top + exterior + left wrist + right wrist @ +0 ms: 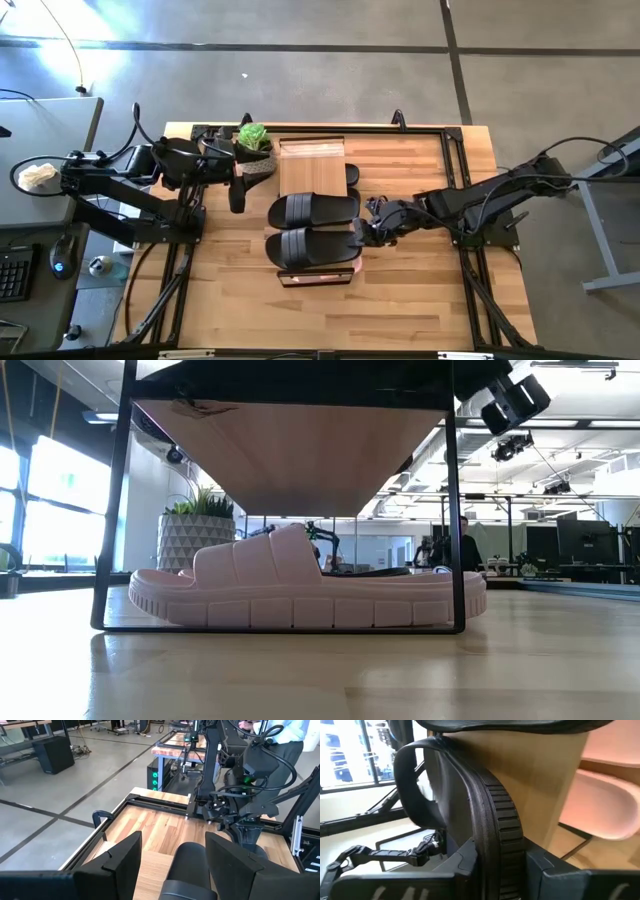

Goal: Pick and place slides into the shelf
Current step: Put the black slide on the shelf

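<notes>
The light-wood shelf (311,165) stands mid-table. Two black slides lie side by side on its top plank, the farther one (313,208) and the nearer one (308,246). A pale pink slide (300,595) rests sole-down on the lower tier, and its edge shows below the near black slide (320,276). My right gripper (362,233) is at the near black slide's right end, opening around it. My left gripper (237,193) hangs open above the table, left of the shelf, holding nothing. In the left wrist view its fingers frame the far black slide (189,867) from a distance. My right gripper has the near black slide's end, at the ridged sole edge (502,837), between its two fingers (462,862). It comes from the table's right, slanting down, with the fingers one above and one below the sole. The slide is tilted, its right end up off the shelf's top plank.
A potted green plant (253,140) stands at the shelf's far left corner, close to my left arm. A black metal frame (455,150) runs along the table's edges. Bare wood tabletop (420,300) lies near and right of the shelf.
</notes>
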{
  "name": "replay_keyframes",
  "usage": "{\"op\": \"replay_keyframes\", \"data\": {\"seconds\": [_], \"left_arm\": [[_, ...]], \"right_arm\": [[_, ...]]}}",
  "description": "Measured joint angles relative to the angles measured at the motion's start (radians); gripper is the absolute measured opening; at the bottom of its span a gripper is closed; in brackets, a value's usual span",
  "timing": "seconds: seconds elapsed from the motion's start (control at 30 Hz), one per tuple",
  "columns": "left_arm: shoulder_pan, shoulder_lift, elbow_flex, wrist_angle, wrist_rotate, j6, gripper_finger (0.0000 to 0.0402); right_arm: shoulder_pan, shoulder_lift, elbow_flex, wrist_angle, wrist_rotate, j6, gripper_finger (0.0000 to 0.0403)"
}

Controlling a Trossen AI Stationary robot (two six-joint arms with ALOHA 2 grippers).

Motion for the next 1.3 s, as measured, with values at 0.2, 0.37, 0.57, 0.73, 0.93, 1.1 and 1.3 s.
{"op": "replay_keyframes", "data": {"seconds": [0.2,0.37,0.57,0.73,0.93,1.1,1.3], "left_arm": [[0.000,0.000,0.000,0.000,0.000,0.000,0.0200],[0.000,0.000,0.000,-0.004,0.000,0.000,0.0200],[0.000,0.000,0.000,-0.020,0.000,0.000,0.0200],[0.000,0.000,0.000,-0.025,0.000,0.000,0.0200],[0.000,0.000,0.000,-0.025,0.000,0.000,0.0200],[0.000,0.000,0.000,-0.025,0.000,0.000,0.0200],[0.000,0.000,0.000,-0.025,0.000,0.000,0.0200]], "right_arm": [[0.000,0.000,0.000,-0.056,0.000,0.000,0.0088],[0.000,0.000,0.000,-0.073,-0.013,-0.006,0.0117],[0.000,0.000,0.000,-0.135,-0.012,-0.004,0.0168],[0.000,0.000,0.000,-0.184,0.031,-0.002,0.0202],[0.000,0.000,0.000,-0.186,0.090,-0.024,0.0213],[0.000,-0.006,0.000,-0.195,0.112,-0.052,0.0213],[0.000,-0.072,0.000,-0.255,0.197,-0.065,0.0213]]}}
